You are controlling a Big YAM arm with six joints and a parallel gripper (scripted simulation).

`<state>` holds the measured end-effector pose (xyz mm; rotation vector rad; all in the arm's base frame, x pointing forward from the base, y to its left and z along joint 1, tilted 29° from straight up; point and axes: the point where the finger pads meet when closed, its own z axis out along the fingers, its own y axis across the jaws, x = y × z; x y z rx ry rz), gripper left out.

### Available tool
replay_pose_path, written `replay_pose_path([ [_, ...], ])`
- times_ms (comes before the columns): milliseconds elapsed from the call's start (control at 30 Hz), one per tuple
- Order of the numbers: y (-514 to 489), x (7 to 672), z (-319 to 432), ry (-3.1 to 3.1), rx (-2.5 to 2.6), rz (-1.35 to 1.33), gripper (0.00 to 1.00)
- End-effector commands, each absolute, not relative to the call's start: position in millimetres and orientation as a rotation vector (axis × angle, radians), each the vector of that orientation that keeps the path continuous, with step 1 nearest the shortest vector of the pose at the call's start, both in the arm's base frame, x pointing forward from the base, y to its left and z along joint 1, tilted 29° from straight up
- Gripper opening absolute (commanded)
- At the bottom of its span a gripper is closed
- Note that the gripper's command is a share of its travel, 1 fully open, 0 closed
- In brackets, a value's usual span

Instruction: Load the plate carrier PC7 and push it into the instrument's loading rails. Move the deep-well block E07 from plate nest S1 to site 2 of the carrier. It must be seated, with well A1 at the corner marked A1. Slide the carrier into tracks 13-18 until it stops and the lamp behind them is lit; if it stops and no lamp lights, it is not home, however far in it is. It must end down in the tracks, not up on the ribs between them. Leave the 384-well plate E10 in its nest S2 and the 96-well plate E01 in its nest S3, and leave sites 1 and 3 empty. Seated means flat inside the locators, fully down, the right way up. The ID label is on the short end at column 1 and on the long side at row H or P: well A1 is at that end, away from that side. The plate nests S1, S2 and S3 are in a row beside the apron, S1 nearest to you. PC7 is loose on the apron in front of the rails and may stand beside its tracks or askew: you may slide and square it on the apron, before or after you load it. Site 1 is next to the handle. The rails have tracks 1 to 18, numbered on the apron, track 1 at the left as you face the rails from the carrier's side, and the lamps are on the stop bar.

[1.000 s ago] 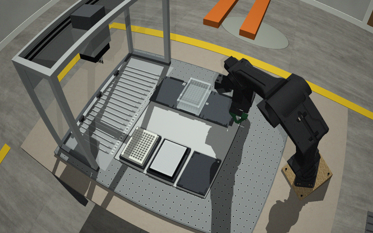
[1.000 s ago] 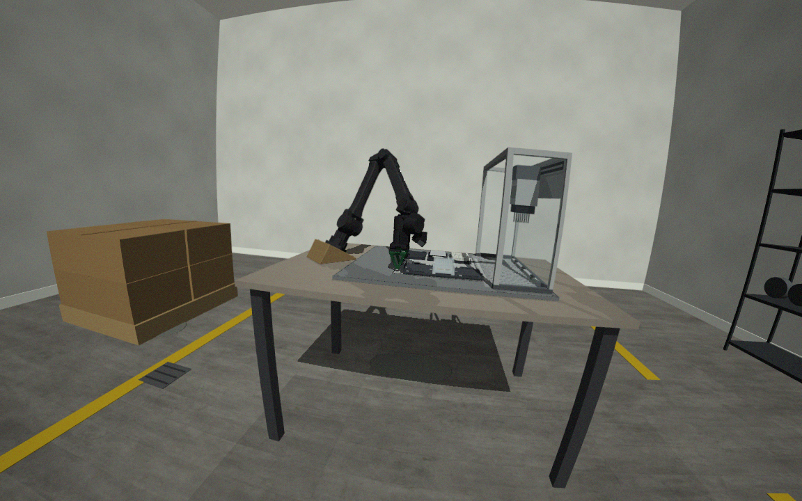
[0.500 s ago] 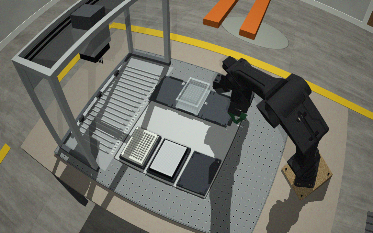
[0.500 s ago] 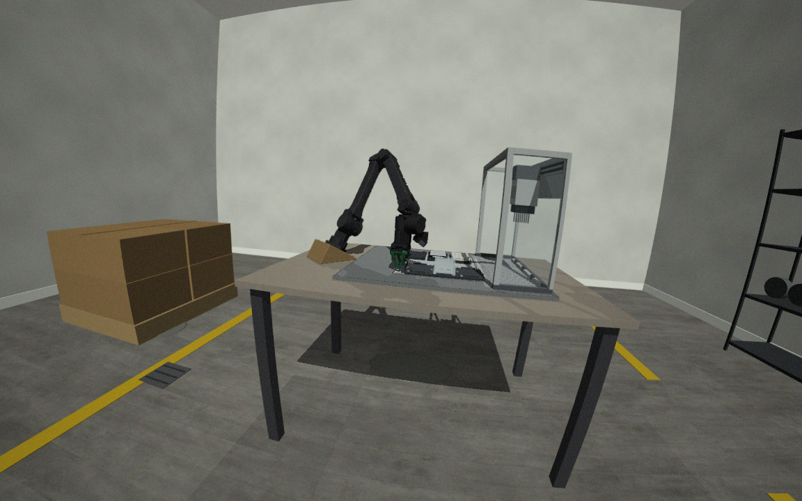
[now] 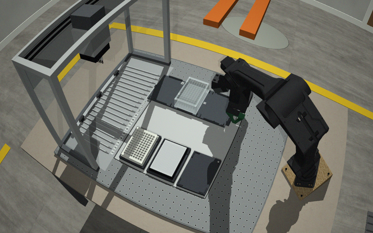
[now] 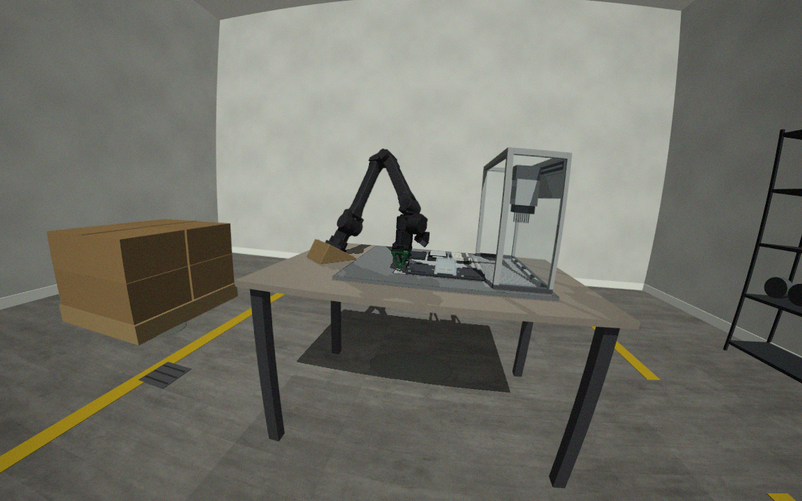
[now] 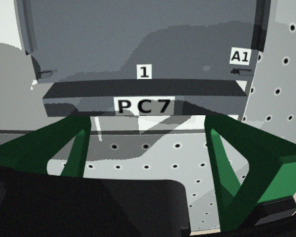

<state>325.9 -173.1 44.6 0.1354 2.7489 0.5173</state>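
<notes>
The dark plate carrier PC7 [image 5: 188,99] lies on the apron, its far end near the front of the rails [image 5: 124,97] at the higher-numbered tracks. The clear deep-well block E07 [image 5: 191,94] sits on its middle site. My gripper [image 5: 235,118] is open and empty at the carrier's handle end. In the wrist view the green fingers stand against the near face of the handle marked PC7 [image 7: 145,105], pushing it. Site 1 [image 7: 139,22] behind the handle is empty, with an A1 mark [image 7: 239,55] at its right corner.
The 384-well plate [image 5: 169,158] and the 96-well plate [image 5: 140,144] sit in their nests; nest S1 [image 5: 198,172] is empty. The grey instrument frame [image 5: 51,75] with its pipetting head [image 5: 90,31] stands over the rails. The lamps on the stop bar [image 5: 98,94] look dark.
</notes>
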Motion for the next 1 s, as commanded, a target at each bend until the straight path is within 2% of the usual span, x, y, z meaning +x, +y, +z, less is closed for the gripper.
replay_pose_path([
  [0, -179.2, 351.1, 62.9, 2.714, 0.111, 0.481, 0.80],
  [967, -179.1, 359.7, 62.1, 2.721, 0.093, 0.488, 0.80],
])
